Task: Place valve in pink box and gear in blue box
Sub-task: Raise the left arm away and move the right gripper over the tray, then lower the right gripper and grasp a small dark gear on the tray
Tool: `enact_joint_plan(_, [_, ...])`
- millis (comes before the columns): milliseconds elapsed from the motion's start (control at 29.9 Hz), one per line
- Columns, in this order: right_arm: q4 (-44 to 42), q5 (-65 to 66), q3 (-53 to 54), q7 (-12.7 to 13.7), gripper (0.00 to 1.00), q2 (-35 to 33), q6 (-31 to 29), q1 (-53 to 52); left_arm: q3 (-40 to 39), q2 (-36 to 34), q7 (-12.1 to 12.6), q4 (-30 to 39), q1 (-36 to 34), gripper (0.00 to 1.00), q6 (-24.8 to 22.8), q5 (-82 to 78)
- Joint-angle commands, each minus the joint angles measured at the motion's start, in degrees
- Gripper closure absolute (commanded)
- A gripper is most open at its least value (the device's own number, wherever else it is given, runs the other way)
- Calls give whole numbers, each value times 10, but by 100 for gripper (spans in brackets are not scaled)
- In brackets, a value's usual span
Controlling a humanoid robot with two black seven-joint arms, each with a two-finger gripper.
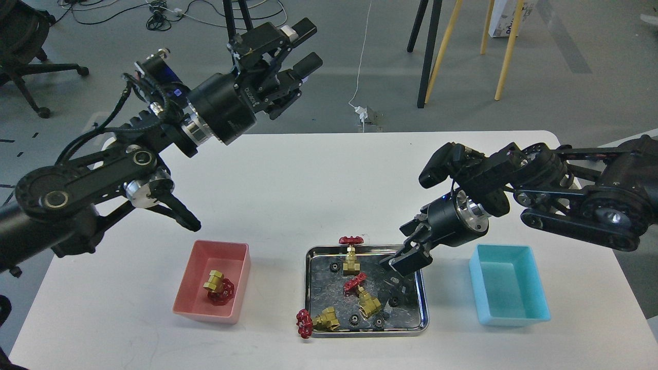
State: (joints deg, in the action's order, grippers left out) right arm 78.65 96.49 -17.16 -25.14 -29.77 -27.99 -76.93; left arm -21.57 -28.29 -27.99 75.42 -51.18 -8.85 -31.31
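Three valves (pixel 368 303) in tray (pixel 424 308), one in pink box (pixel 185 293).

So the steel tray (pixel 314 329) sits mid-table. Left of it is the pink box (pixel 191 288) with one valve (pixel 218 288) inside, right of it the blue box (pixel 509 321). Three more valves and several gears (pixel 334 266) lie in the tray.

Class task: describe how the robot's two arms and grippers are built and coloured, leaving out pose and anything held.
Both arms are black linkages with silver metal joint rings. The left gripper has two blocky black fingers, white lettering on its round wrist, and black cables. The right gripper is likewise black.
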Motion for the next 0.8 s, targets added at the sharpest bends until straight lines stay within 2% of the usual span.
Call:
enact_joint_plan(0, [10,61,-67,-23,1,30,0,-33,-4,54,0,-37,14,34,2,0])
enact_joint_plan(167, [5,152,-104,-29,1,54,0,-30,-5,72,0,-52,32,33,3,0])
enact_joint_plan(401, [-40,161,-111,-29,4,108,0,-13,-5,97,0,-92,51,32,2,1])
enact_joint_plan(434, [-46,160,-111,-29,6,117,0,-13,-5,103,0,-97,51,32,2,1])
enact_joint_plan(635, [-75,161,-111,-29,36,169,0,-15,-5,109,0,-100,56,32,3,1])
enact_joint_plan(668, [-80,164,-111,-29,39,176,0,-13,-6,109,0,-100,56,32,3,1])
enact_joint_plan(768, [-98,167,-115,-26,40,194,0,-6,-6,108,0,-101,57,32,2,1])
